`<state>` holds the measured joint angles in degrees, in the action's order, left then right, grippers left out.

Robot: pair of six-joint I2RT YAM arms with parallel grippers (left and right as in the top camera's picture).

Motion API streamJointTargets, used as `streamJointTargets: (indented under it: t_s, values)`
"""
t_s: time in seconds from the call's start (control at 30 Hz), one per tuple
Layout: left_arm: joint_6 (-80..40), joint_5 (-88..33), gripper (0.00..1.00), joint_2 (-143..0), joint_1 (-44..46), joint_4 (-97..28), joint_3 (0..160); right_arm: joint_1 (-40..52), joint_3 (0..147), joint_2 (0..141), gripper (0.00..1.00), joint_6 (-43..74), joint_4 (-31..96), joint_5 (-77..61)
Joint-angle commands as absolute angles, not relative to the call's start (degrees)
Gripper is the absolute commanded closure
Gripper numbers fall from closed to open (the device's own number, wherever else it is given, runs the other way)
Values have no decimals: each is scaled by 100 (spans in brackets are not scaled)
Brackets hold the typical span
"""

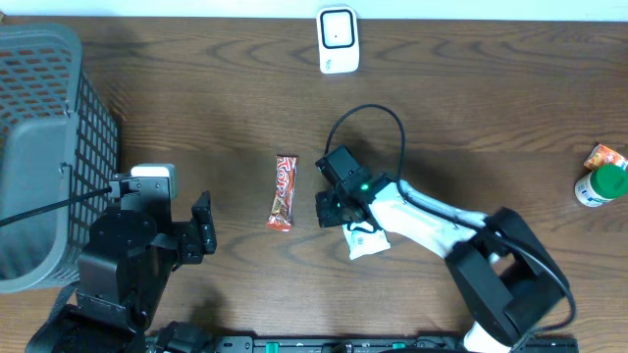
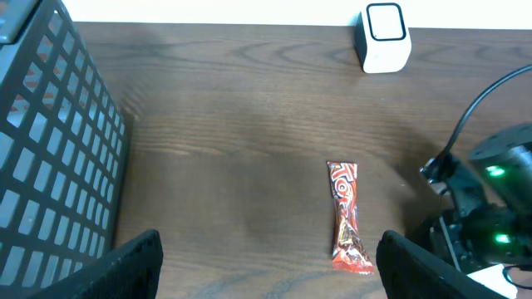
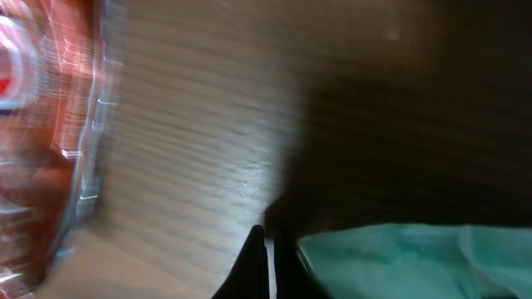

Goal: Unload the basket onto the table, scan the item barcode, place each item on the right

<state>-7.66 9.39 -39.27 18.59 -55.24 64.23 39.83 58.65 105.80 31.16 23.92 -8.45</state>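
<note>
our right gripper (image 3: 268,249) sits low over the table (image 1: 471,118), jaws together on nothing, just beside the bar (image 1: 284,192). our left gripper (image 1: 204,230) hangs with jaws apart by the basket (image 1: 39,147); the scanner (image 1: 338,39) stands well beyond.

You're looking at six things, one of each: a red candy bar (image 1: 283,192), a white scanner (image 1: 338,39), a grey mesh basket (image 1: 98,127), a white pouch (image 1: 369,242), a green-capped bottle (image 1: 601,185), an orange packet (image 1: 605,155).
</note>
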Motion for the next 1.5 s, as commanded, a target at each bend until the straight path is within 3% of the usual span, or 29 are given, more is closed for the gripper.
streamJointTargets:
  t_s: [0.0, 0.27, 0.43, 0.53, 0.57, 0.67, 0.7, 0.87, 1.07, 1.47]
  values:
    - [-753, 991, 17, -3922, 1857, -5529, 6510, 3817, 5902, 10698, 99, 2969, 2405, -613]
    - [-753, 991, 17, -3922, 1857, -5529, 6510, 3057, 5905, 10639, 99, 3409, 3157, 923]
    - [-753, 991, 17, -3922, 1857, -5529, 6510, 2379, 5944, 10510, 99, 3098, 3417, 742]
    - [-753, 991, 17, -3922, 1857, -5529, 6510, 2005, 6158, 10147, 97, 2786, 3551, -56]
    - [-753, 991, 17, -3922, 1857, -5529, 6510, 1890, 6237, 9998, 78, 2663, 3577, -386]
    - [-753, 991, 17, -3922, 1857, -5529, 6510, 1503, 6300, 9445, 4, 2119, 3656, -1439]
    - [-753, 991, 17, -3922, 1857, -5529, 6510, 1396, 6300, 9332, 1, 1979, 3763, -1557]
    - [-753, 991, 17, -3922, 1857, -5529, 6510, 714, 6230, 9011, 1, 1100, 4718, -1868]
    - [-753, 991, 17, -3922, 1857, -5529, 6510, 242, 5590, 9035, 1, -628, 4722, -3889]
    - [-753, 991, 17, -3922, 1857, -5529, 6510, -202, 4674, 9198, 1, -1074, 3879, -4058]
